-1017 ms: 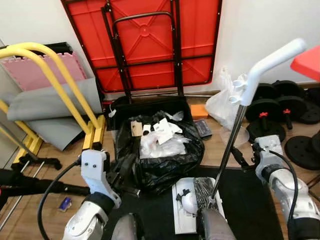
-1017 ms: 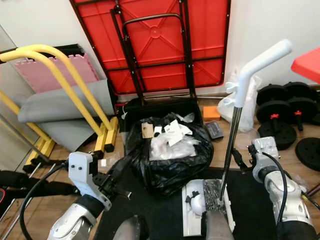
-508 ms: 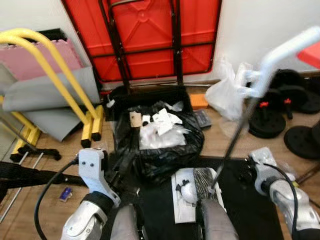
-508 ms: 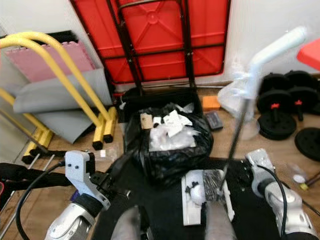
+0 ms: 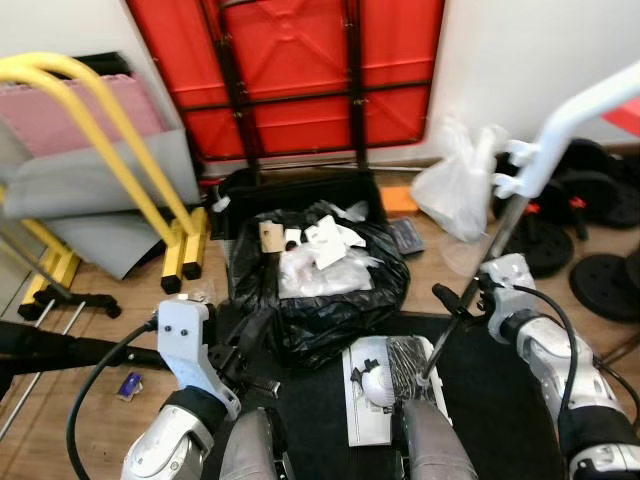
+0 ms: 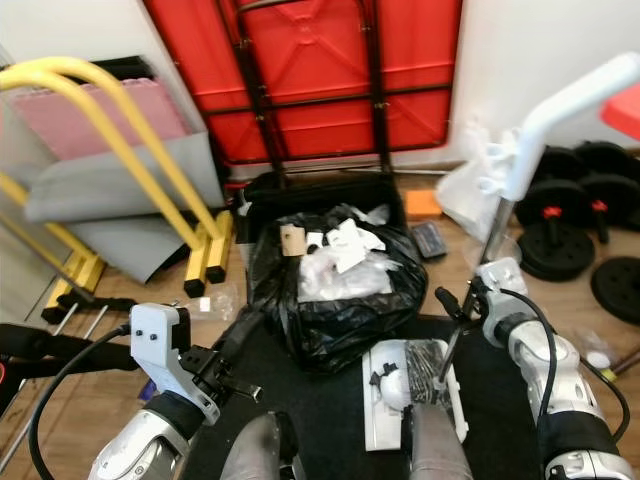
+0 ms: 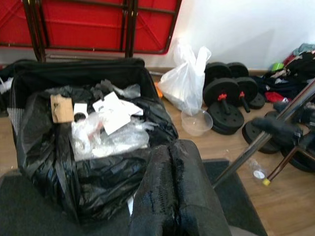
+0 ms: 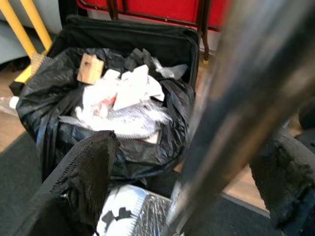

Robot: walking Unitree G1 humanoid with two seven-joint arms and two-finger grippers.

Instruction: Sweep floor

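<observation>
The broom (image 5: 505,225) stands tilted on the black floor mat (image 5: 500,400), its metal pole rising from a bristle head beside the white dustpan (image 5: 372,385) up to a white angled handle at the robot's right. The right gripper (image 6: 462,300) is at the pole's middle, its black fingers (image 8: 86,172) spread wide with the pole running between them; in the right wrist view the blurred shaft sits in the gap, and whether either pad touches it cannot be told. The left gripper (image 5: 250,350) hovers low on the robot's left, just in front of the black rubbish bag (image 5: 310,290), its fingers (image 7: 172,191) pressed together on nothing. The bag sits open, filled with paper scraps and clear plastic, just beyond the mat. Behind it a red folding table (image 5: 290,70) leans against the wall. A white plastic bag (image 5: 455,185) and black weight plates (image 5: 590,250) lie to the right, yellow bars (image 5: 110,140) to the left.
</observation>
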